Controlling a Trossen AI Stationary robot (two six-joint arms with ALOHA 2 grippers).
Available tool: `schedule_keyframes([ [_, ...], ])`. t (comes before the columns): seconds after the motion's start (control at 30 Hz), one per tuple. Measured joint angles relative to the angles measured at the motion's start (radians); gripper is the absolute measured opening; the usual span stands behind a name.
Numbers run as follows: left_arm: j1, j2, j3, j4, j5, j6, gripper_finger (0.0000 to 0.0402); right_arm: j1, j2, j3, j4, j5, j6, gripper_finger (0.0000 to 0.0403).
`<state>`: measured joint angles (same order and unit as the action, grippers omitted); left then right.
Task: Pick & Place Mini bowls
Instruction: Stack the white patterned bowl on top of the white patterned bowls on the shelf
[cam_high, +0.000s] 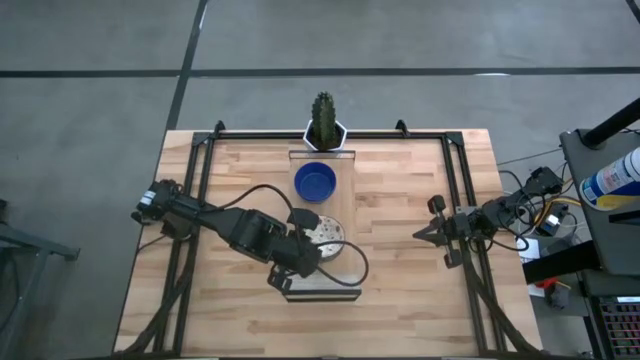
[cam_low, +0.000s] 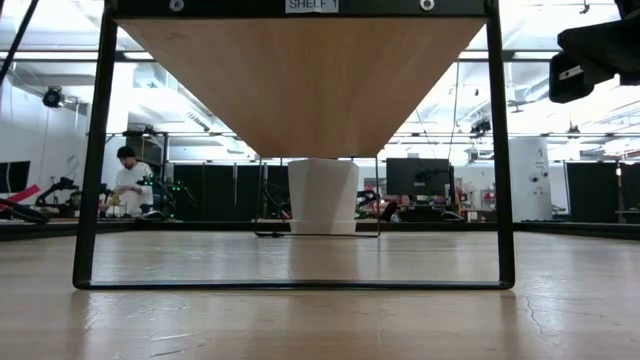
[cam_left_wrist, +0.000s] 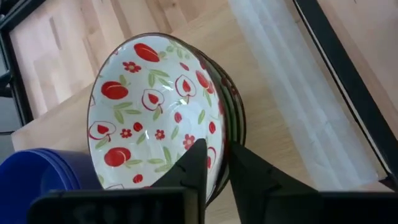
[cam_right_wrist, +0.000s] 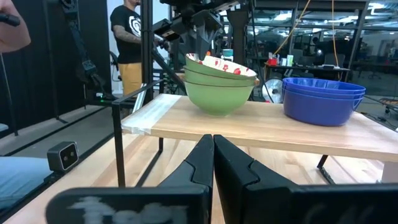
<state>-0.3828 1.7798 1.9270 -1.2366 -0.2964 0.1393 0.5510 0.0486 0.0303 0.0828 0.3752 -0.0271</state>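
Between the left tool's (cam_left_wrist: 211, 163) fingers sits the rim of the top patterned bowl (cam_left_wrist: 152, 106), cream inside with red fruit and green leaves; the fingers are slightly open around that rim. This bowl tops a nested stack (cam_right_wrist: 219, 81) whose outsides are glossy green, standing on a raised wooden shelf (cam_high: 348, 190) over the tabletop (cam_high: 400, 300). Just beside the tool, further along the shelf, a stack of smooth blue bowls (cam_high: 315, 182) nests, apart from the green stack. Beyond it, at the shelf's far end, a cactus (cam_high: 324, 118) stands in a white pot (cam_high: 325, 138). Black frame rods (cam_high: 205, 180) run along both sides. Well off to the right, the right tool (cam_high: 421, 235) rests over bare wood, fingers pressed together on nothing. A person (cam_low: 128, 182) stands in the room behind.
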Motion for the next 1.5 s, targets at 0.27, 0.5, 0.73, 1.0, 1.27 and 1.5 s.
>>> schedule_keyframes([
  [0.27, -0.002, 0.0, 0.026, 0.0, -0.001, -0.044, 0.008, 0.0, 0.0, 0.0, 0.0, 0.0, 0.0, 0.0008],
  [0.5, -0.002, -0.002, 0.075, -0.031, -0.012, -0.074, 0.008, 0.0, 0.0, 0.0, 0.0, 0.0, 0.0, 0.0008],
  [0.73, -0.003, -0.002, 0.096, 0.01, -0.083, -0.101, 0.008, 0.0, 0.0, 0.0, 0.0, 0.0, 0.0, 0.0008],
  [1.0, -0.002, -0.003, 0.034, 0.061, -0.083, -0.113, 0.008, 0.0, 0.0, 0.0, 0.0, 0.0, 0.0, 0.0008],
  [1.27, -0.003, -0.003, -0.018, 0.079, -0.083, -0.135, 0.008, 0.0, 0.0, 0.0, 0.0, 0.0, 0.0, 0.0008],
  [1.5, -0.005, -0.003, -0.019, 0.106, -0.069, -0.141, 0.008, 0.0, 0.0, 0.0, 0.0, 0.0, 0.0, 0.0008],
])
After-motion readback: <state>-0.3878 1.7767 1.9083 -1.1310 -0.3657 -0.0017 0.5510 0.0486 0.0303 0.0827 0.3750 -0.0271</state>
